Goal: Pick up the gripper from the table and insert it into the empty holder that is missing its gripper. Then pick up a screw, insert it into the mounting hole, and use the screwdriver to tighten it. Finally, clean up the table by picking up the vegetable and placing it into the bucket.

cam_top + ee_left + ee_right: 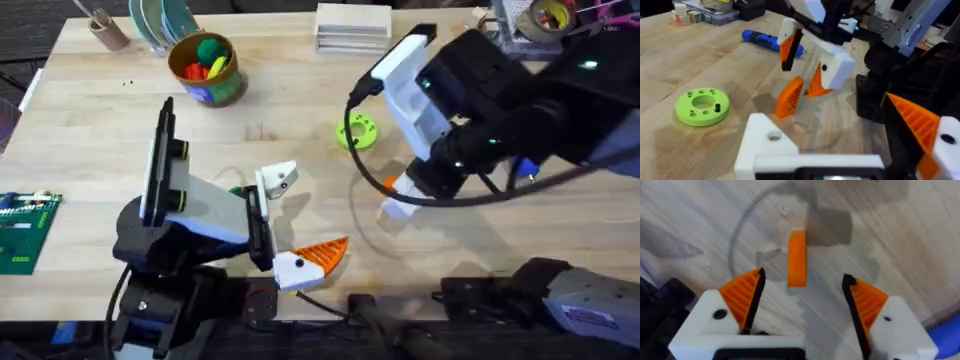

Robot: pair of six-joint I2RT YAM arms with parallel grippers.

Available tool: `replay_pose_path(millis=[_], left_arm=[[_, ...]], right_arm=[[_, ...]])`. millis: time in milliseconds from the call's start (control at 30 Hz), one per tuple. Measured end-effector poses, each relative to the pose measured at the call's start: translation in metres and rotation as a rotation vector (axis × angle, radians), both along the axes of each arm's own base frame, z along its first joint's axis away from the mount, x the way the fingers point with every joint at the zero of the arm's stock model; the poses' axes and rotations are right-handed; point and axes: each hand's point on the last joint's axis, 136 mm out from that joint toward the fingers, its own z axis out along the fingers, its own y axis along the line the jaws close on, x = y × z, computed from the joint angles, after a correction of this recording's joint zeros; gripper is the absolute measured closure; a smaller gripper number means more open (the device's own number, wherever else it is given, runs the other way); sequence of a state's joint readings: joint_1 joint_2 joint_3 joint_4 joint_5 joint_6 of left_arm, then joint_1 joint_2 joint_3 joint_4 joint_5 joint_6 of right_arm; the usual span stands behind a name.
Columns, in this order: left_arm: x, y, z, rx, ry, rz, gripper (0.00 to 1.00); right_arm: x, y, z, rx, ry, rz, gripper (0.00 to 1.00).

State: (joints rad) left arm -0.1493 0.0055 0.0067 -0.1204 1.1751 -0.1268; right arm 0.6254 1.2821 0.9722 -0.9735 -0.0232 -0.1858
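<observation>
right gripper [802,305]: fingers spread wide, hovering over the orange gripper piece [797,258], nothing grasped
orange gripper piece: standing on edge on the table [120,110], between the spread pads, touching neither
left gripper [290,225]: jaws apart, holding nothing; one holder [771,141] bare with mounting hole showing, other finger has its orange pad
screwdriver [771,41]: lying toward the table's right edge
bucket [207,68]: near the far edge, toys inside
green disc [358,132]: mid-table
</observation>
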Motion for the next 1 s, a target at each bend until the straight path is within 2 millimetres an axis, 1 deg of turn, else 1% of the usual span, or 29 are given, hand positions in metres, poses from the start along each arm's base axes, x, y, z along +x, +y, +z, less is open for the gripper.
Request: replay_pose_path(millis=[200,267,333,400,767,1000], left_arm=[[0.0,0.0,0.0,0.0,0.0,0.0,0.008],[0.0,0.0,0.0,0.0,0.0,0.0,0.008],[0.0,0.0,0.0,0.0,0.0,0.0,0.009],[0.0,0.0,0.0,0.0,0.0,0.0,0.007],[0.0,0.0,0.0,0.0,0.0,0.0,0.008],[0.0,0.0,0.0,0.0,0.0,0.0,0.008]], right_arm=[[0.002,0.005,-0.014,-0.013,0.042,0.005,0.023],[0.003,0.006,-0.017,-0.016,0.052,0.007,0.082],[0.003,0.007,-0.017,-0.015,0.053,0.007,0.161],[0.004,0.007,-0.017,-0.012,0.052,0.007,0.207],[0.004,0.008,-0.018,-0.01,0.051,0.008,0.238],[0.006,0.009,-0.024,-0.02,0.065,0.009,0.324]])
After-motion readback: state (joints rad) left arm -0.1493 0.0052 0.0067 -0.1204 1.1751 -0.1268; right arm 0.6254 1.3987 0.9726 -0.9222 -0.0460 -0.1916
